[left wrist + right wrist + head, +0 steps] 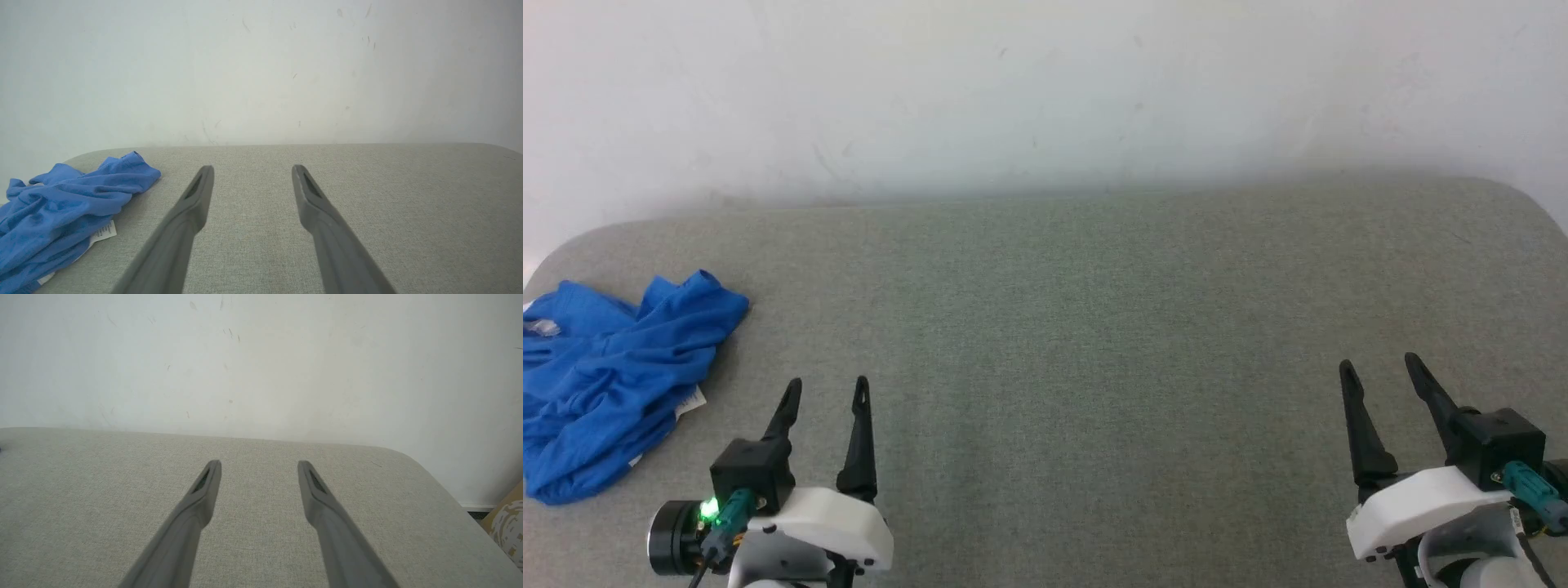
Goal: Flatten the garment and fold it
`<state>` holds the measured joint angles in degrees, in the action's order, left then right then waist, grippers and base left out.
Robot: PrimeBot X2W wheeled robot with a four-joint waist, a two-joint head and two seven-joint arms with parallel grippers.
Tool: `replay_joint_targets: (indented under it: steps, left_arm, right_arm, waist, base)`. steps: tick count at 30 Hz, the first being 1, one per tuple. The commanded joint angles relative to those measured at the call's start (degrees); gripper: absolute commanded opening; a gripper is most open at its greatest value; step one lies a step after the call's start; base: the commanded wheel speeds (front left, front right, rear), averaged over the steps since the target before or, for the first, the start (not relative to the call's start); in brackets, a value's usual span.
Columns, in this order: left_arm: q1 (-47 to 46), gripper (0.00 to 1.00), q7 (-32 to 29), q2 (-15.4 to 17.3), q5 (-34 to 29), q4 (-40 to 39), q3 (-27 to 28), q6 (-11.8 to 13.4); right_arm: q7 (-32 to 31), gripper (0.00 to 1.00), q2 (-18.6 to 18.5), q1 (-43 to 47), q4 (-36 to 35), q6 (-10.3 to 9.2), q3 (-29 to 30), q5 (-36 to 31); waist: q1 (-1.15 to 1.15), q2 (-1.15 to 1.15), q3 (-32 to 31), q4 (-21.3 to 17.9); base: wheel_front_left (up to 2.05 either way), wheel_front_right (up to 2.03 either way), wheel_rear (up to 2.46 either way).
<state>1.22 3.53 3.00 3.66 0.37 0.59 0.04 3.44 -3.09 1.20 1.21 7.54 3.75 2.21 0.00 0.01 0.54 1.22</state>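
Note:
The garment [609,380] is a crumpled bright blue heap at the far left of the grey fabric surface [1094,327], with a white tag [690,402] poking out at its near right edge. In the left wrist view the garment [61,212] lies left of my fingers, its tag [104,232] showing. My left gripper [827,385] stands open just right of the heap, apart from it, nothing between its fingers. My right gripper [1378,365] is open and empty at the lower right, far from the garment. Both wrist views show the fingers spread: left gripper [251,169], right gripper [259,464].
A white wall [1045,90] runs behind the surface. The surface has rounded corners, with its right edge [449,498] dropping off near a tan patterned object [508,526] on the floor.

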Motion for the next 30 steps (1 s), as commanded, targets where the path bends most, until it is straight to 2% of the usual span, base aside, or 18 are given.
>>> replay_joint_targets:
  steps: [1,12,30]
  left_arm:
    - [0.8,1.00,0.6,0.0,0.8,0.0,0.4,-0.2]
    - [1.3,1.00,1.8,0.0,2.3,0.1,0.7,0.0]
    - [2.2,1.00,3.9,-0.1,5.1,0.3,1.1,0.2]
  right_arm:
    - [0.7,1.00,0.1,0.4,0.2,-0.01,0.4,0.4]
    - [1.9,1.00,0.1,0.5,0.7,-0.02,0.3,0.2]
    - [4.0,1.00,0.1,0.3,1.9,-0.03,-0.8,-0.2]
  waist:
    - [0.00,-0.01,0.1,0.5]
    - [0.00,-0.01,0.2,3.4]
    - [0.00,-0.01,0.6,11.2]
  base:
    - [0.00,0.00,0.00]
    - [0.00,0.00,0.00]
    - [0.00,0.00,0.00]
